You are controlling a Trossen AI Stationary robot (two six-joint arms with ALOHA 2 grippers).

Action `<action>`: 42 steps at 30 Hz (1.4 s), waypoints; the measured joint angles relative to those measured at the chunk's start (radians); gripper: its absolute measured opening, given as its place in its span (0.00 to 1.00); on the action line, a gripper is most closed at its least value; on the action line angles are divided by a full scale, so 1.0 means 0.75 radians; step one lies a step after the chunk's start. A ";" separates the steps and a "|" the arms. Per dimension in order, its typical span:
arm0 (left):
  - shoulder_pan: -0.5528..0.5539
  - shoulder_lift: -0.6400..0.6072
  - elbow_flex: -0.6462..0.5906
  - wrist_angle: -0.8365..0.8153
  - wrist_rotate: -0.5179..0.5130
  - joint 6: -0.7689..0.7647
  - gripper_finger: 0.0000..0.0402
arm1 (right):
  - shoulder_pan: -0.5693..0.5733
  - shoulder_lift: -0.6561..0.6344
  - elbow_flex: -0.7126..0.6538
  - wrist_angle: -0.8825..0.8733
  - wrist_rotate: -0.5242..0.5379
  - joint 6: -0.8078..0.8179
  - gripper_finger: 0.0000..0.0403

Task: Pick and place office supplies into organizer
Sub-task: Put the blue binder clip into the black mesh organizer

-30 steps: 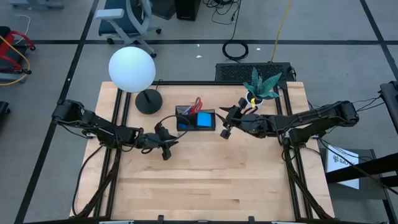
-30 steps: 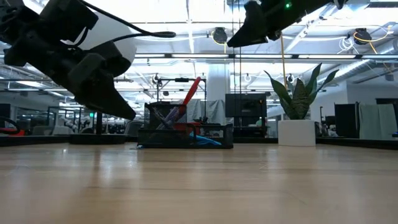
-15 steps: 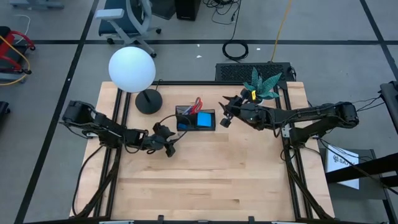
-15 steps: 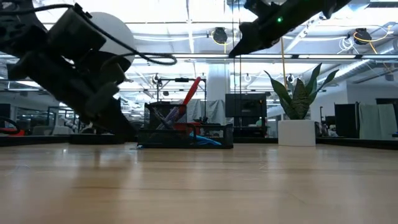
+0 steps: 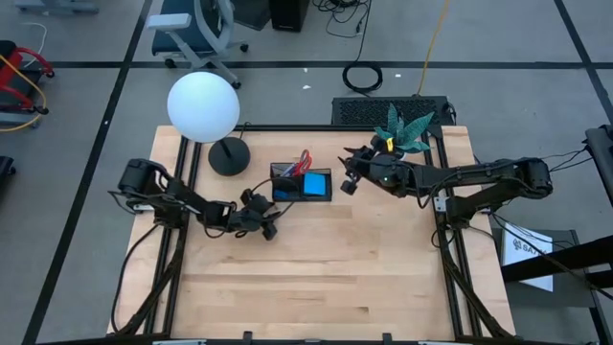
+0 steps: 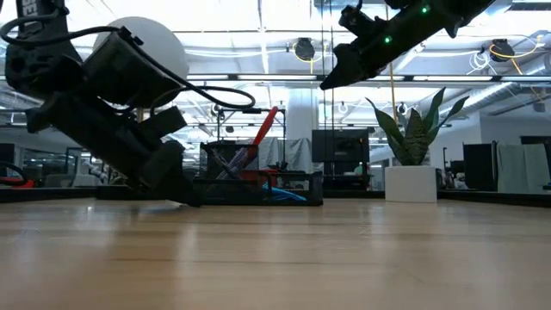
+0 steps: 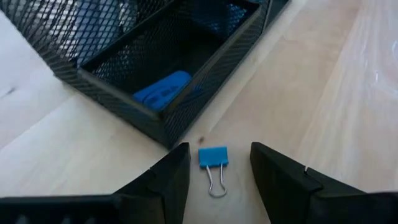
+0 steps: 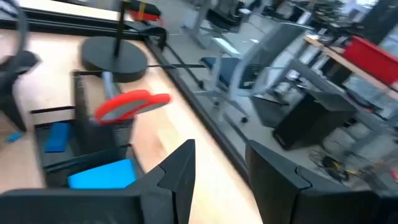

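From above, your left gripper [image 5: 269,226] sits low beside the organizer [image 5: 301,183]; the right gripper [image 5: 348,182] hovers off its other end. At table level, red-handled scissors [image 6: 263,129] stand in the taller section. Your left wrist camera shows spread, empty fingers [image 7: 168,177] flanking a small blue binder clip [image 7: 213,157] lying just outside the mesh; it looks light and stiff, so pinch its blue body. A blue eraser [image 7: 163,89] lies inside. The right wrist view shows open, empty jaws and the note pad [image 8: 102,173].
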 joint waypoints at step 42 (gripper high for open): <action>0.001 0.021 0.031 -0.044 0.004 0.043 0.20 | -0.003 0.000 -0.001 -0.002 -0.071 -0.019 0.33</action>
